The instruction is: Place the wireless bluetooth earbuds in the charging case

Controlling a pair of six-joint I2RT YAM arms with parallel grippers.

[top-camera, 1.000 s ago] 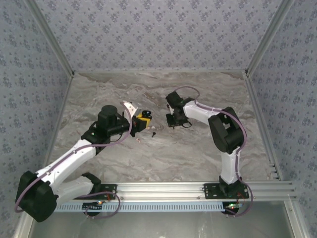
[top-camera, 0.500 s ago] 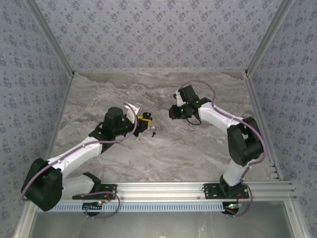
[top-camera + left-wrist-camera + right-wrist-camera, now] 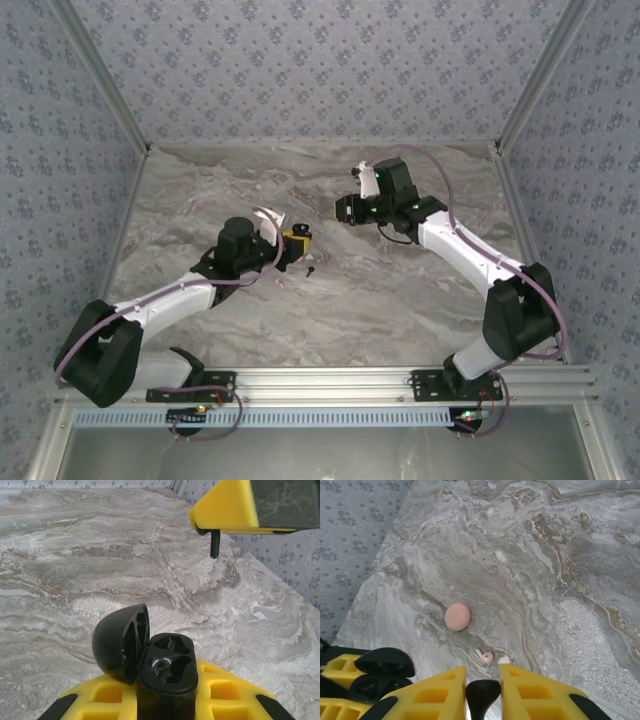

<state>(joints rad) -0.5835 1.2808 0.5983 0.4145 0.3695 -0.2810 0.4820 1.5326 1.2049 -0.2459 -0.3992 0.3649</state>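
On my feed the left gripper (image 3: 292,243) is clamped on the charging case (image 3: 167,672), which sits upright between the yellow fingers (image 3: 220,692) with its lid (image 3: 120,642) flipped open to one side. The right gripper (image 3: 345,208) is pinched shut on a black earbud (image 3: 482,694), stem poking out past the finger, held near the case but clear of it. A pink earbud (image 3: 484,655) lies on the marble table (image 3: 560,580), close to a round pink disc (image 3: 457,616) but not touching it.

I'm seeing the charging case (image 3: 165,680) running off the bottom edge, base hidden; the black earbud (image 3: 482,692) too.
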